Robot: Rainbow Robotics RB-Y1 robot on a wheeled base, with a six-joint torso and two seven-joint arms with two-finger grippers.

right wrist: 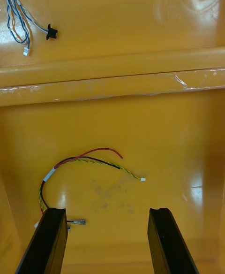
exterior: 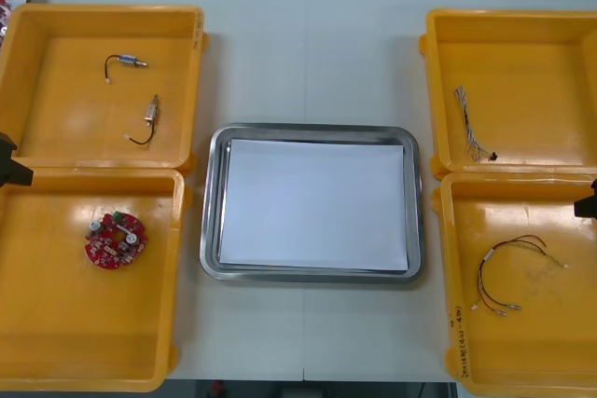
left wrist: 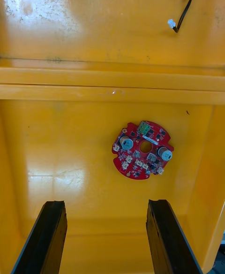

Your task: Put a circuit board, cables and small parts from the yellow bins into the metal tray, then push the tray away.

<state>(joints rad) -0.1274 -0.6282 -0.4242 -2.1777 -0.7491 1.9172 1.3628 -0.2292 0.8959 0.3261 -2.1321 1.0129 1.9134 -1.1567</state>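
A round red circuit board (exterior: 116, 240) (left wrist: 142, 150) lies in the near left yellow bin (exterior: 56, 342), ahead of my left gripper (left wrist: 105, 203), which hangs open above the bin floor with nothing between its fingers. My right gripper (right wrist: 105, 213) is open over the near right yellow bin (exterior: 560, 342). The red and yellow cable (exterior: 508, 272) (right wrist: 84, 161) lies just beyond its fingers, one end close to one finger (right wrist: 47, 241). The metal tray (exterior: 313, 132), white inside, sits between the bins with nothing in it.
The far left bin (exterior: 56, 25) holds two small metal parts (exterior: 131, 61) (exterior: 150, 114) with black leads. A twisted blue and white cable (exterior: 471, 123) (right wrist: 16, 11) lies in the far right bin (exterior: 541, 34). Black parts of both arms show at the front view's side edges.
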